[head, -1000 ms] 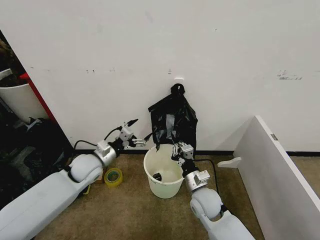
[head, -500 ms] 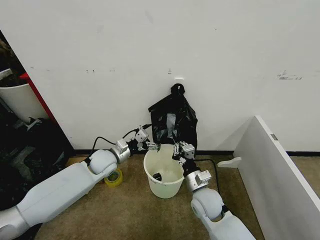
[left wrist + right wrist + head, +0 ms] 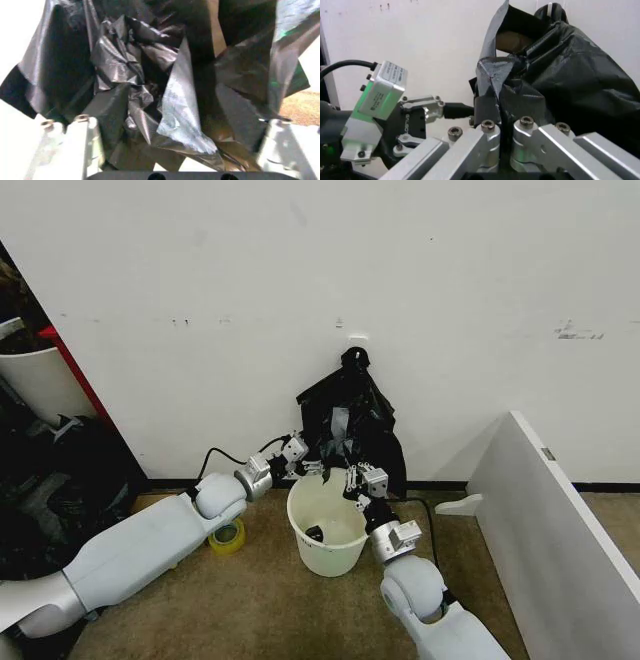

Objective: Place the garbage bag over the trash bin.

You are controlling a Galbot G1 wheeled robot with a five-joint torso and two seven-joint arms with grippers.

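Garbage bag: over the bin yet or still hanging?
Still hanging. The garbage bag droops against the wall above the trash bin, whose rim is bare. The right gripper pinches its lower edge.

Head view bright and even, wall (image 3: 450,280) flatly lit, dim clutter at left edge. Garbage bag (image 3: 165,93) shows glossy highlights on creases (left wrist view soft, slightly blurred). Right wrist view: near fingers (image 3: 485,146) sharp, wall evenly exposed.

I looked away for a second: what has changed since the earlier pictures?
The left tool swung in from the robot's left to the garbage bag, its fingers open around the film. The right tool stayed clamped on the bag's edge over the trash bin, which did not move.
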